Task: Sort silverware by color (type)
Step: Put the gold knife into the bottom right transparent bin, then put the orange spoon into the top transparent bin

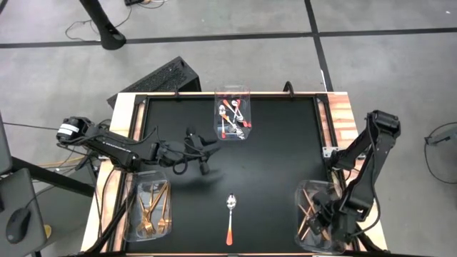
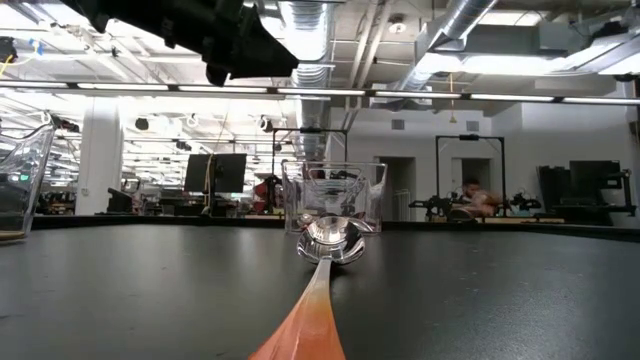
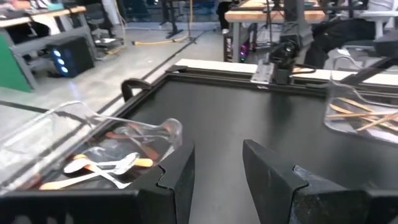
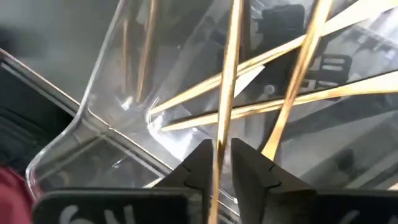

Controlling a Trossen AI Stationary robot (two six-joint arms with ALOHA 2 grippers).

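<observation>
**High view: right gripper over the stick bin, one spoon loose on the mat**

The right gripper (image 1: 323, 227) hangs inside the clear bin (image 1: 305, 191) at the table's near right corner, among the copper-gold sticks (image 1: 308, 207) lying there. In the right wrist view its fingers (image 4: 252, 165) stand only slightly apart, with one gold stick (image 4: 227, 81) running straight through the narrow gap between them. Whether the pads press on that stick or have let go of it I cannot tell. Other sticks cross beneath it on the bin floor, at angles to one another.

The left gripper (image 1: 203, 153) hovers over the black mat (image 1: 278, 157), left of centre and just near of the far bin (image 1: 246, 91). Its fingers (image 3: 177, 177) are parted and nothing is between them. That far bin, at the middle of the far edge, holds spoons (image 1: 230, 118) with silver bowls and orange-red handles; in the left wrist view they lie just beside the left fingers.

A single spoon (image 1: 230, 218) lies alone on the mat near the near edge, about midway between the two near bins, bowl towards the far side and orange handle towards the near side. It is well apart from both grippers. The low view looks straight along it (image 2: 325, 250).

The gold forks (image 1: 153, 208) sit in the bin (image 1: 133, 187) at the near left corner.
</observation>
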